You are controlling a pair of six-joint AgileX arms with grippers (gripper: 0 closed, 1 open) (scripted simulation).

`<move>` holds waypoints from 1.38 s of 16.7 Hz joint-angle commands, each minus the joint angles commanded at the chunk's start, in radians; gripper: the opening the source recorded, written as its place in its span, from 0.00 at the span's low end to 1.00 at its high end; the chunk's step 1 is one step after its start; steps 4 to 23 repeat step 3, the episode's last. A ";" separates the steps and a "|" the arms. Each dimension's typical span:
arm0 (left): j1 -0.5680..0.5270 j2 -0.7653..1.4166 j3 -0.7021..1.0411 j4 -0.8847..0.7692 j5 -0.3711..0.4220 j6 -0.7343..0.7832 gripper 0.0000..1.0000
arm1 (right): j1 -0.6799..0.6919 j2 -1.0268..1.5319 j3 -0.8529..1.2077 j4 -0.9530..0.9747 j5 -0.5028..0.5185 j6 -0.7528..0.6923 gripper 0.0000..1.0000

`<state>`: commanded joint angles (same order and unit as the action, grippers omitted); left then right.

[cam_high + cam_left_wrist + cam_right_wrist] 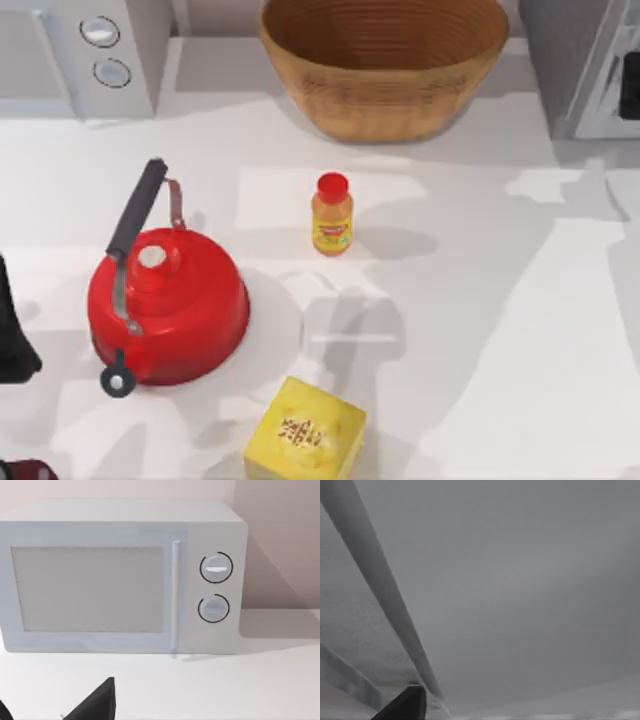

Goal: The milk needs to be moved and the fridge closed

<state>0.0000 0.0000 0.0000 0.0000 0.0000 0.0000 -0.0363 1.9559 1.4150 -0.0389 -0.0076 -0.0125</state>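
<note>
The milk is out of view. The fridge (578,60) stands at the table's back right corner, a dark grey box with a lighter panel beside it. In the right wrist view its grey surface (520,580) is very close, crossed by a pale slanted bar. One dark fingertip (406,704) of my right gripper shows against that surface. My left arm (14,330) is parked at the table's left edge. Its gripper (50,715) faces the pale microwave with its fingers apart and nothing between them.
A pale grey microwave (95,55) with two knobs stands at the back left, and a wicker basket (385,95) at the back middle. An orange bottle (332,215) is mid-table, a red kettle (165,305) at its left, and a yellow box (305,435) at the front.
</note>
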 joint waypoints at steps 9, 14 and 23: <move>0.000 0.000 0.000 0.000 0.000 0.000 1.00 | 0.000 0.029 0.031 -0.010 0.000 0.002 1.00; 0.000 0.000 0.000 0.000 0.000 0.000 1.00 | 0.000 0.029 0.031 -0.010 0.000 0.002 1.00; 0.000 0.000 0.000 0.000 0.000 0.000 1.00 | 0.000 0.029 0.031 -0.010 0.000 0.002 1.00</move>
